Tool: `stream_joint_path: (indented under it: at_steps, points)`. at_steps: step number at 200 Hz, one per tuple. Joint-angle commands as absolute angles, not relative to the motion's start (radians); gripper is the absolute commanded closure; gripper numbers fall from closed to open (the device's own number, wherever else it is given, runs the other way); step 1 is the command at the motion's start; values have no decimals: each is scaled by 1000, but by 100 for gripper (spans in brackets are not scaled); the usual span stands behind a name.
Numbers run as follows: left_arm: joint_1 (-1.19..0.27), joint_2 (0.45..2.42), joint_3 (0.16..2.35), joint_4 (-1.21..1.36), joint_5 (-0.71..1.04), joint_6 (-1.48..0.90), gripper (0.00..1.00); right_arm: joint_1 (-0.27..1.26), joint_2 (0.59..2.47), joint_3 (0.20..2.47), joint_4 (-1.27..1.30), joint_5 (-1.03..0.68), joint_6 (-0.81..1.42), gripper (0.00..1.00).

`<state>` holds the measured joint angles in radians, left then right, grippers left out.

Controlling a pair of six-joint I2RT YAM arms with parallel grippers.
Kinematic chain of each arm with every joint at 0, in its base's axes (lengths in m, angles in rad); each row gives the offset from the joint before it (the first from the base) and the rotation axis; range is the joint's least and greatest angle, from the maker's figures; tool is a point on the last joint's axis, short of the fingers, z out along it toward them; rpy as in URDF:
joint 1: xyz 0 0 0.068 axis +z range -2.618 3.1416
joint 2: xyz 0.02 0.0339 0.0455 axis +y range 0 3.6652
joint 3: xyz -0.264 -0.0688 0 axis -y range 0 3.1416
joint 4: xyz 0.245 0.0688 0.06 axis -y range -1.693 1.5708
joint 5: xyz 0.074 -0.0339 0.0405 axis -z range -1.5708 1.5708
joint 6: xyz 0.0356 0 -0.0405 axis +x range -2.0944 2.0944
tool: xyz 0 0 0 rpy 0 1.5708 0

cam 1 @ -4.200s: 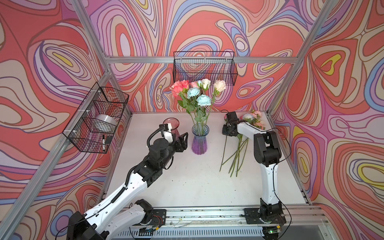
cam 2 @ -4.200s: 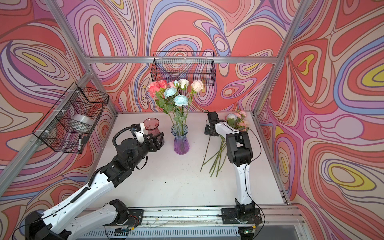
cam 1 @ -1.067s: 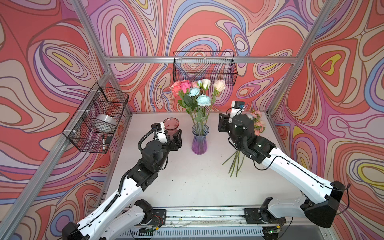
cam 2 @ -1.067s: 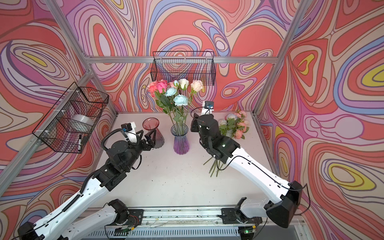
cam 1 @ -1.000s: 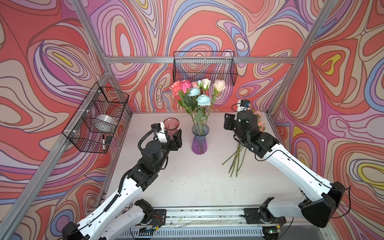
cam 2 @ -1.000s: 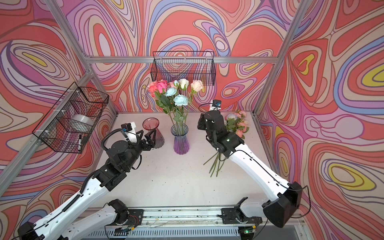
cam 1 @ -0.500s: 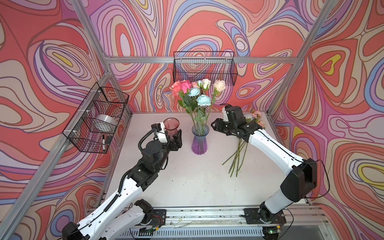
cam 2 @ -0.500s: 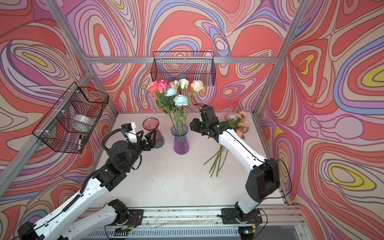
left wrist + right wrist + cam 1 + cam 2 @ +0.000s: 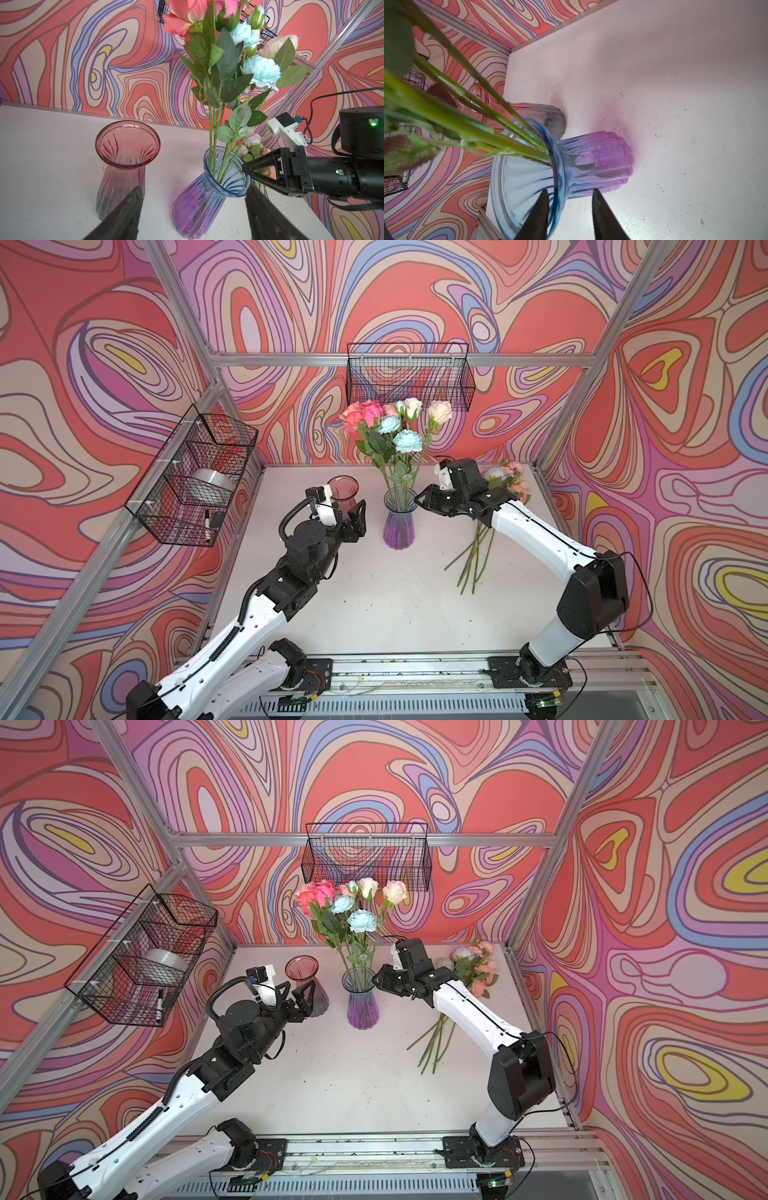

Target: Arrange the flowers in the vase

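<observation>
Now the right end effector [image 9: 569,192], apart, straddles the ribbed glass vase [image 9: 602,162] at its flared rim; left end effector [image 9: 193,189] gapes.

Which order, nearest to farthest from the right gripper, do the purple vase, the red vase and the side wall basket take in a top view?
1. The purple vase: right beside the right gripper, whose tips sit at its rim.
2. The red vase: further left, beyond the purple vase.
3. The side wall basket: far left, hanging on the wall.
</observation>
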<state>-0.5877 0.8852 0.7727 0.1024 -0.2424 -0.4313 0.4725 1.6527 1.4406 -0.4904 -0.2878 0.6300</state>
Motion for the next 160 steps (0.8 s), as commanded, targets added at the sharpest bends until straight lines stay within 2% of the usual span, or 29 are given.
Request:
stream_joint_path:
  at_steps: [1,74,101,160]
  points:
    - [-582,876,790,110,-248,-439,22,481,1684,1481,-563,-259,587,65]
    - [-581,853,790,110,-265,-432,22,560,1766,1600,-701,-102,580,66]
    - [-582,841,786,114,-273,-427,22,561,1797,1607,-717,-58,597,78]
    - [-581,831,788,114,-272,-425,22,560,1839,1695,-774,11,550,95]
